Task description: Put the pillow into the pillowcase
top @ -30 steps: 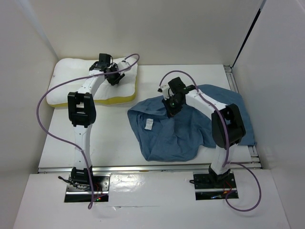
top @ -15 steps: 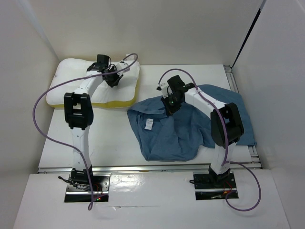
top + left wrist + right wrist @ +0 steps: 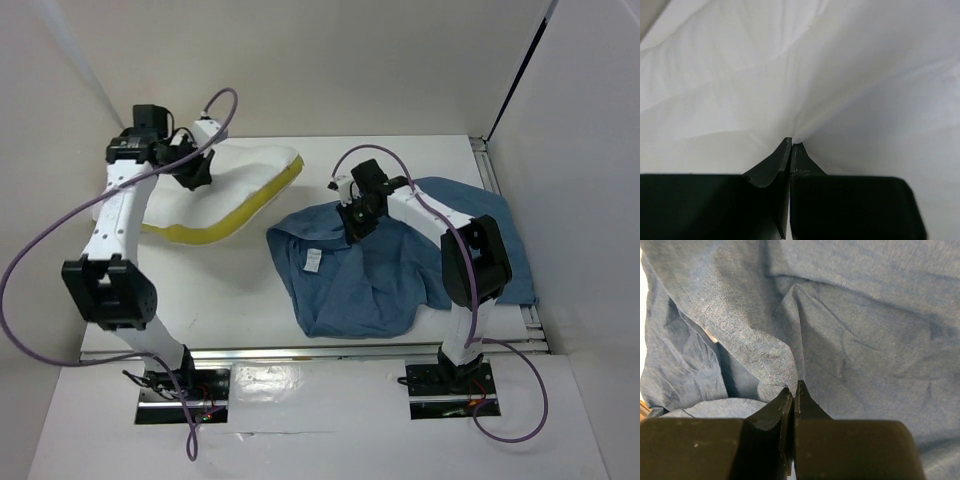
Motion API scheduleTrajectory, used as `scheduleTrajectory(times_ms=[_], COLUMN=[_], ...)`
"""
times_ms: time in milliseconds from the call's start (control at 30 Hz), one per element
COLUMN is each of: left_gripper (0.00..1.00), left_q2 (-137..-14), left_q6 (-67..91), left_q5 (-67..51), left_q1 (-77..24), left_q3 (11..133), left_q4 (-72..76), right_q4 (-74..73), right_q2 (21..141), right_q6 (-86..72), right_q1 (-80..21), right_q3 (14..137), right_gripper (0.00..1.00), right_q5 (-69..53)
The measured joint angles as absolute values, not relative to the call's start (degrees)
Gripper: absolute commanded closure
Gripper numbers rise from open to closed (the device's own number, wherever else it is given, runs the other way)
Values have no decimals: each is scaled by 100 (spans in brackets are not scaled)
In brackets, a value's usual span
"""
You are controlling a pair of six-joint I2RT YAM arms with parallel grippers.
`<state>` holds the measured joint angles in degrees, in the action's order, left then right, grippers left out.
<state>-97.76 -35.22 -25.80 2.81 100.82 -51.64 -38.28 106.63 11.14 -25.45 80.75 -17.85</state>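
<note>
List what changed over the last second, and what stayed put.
The left gripper closed on the pillow and swung left, away from the pillowcase, dragging the pillow along. The pillow's left part has been lifted, showing more of its yellow underside. The right gripper stayed shut on the pillowcase in the same spot, and the pillowcase lies as before.

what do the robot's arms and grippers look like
The left arm and right arm have white links with black joint housings. A purple cable loops along each. The left gripper and right gripper are black, with fingers tapering to thin tips.
</note>
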Motion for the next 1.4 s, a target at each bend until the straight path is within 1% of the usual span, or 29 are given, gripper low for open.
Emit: scheduleTrajectory(times_ms=[200, 433, 600, 1100, 1400], left_gripper=[100, 100, 100, 100, 100], left_q2=[-8519, -7636, -7393, -6923, -6847], left_q6=[-3758, -3885, -3911, -4650, -4615], left_q5=[-2606, -2762, -2768, -2823, -2851], left_q1=[480, 432, 432, 456, 403], left_q3=[9800, 8584, 8071, 7653, 7360], left_q4=[-5684, -6311, -6514, -6818, -6862], right_q4=[-3664, -3531, -3376, -3354, -3402], right_q2=[10663, 10663, 10663, 10676, 10700], right_q6=[1050, 993, 989, 829, 670], right_q1=[-2495, -2364, -2274, -2143, -2143], right_q3=[7972, 8215, 8482, 8663, 9039], right_gripper=[100, 100, 100, 100, 100], right_q5=[-1754, -1734, -1737, -1719, -2001])
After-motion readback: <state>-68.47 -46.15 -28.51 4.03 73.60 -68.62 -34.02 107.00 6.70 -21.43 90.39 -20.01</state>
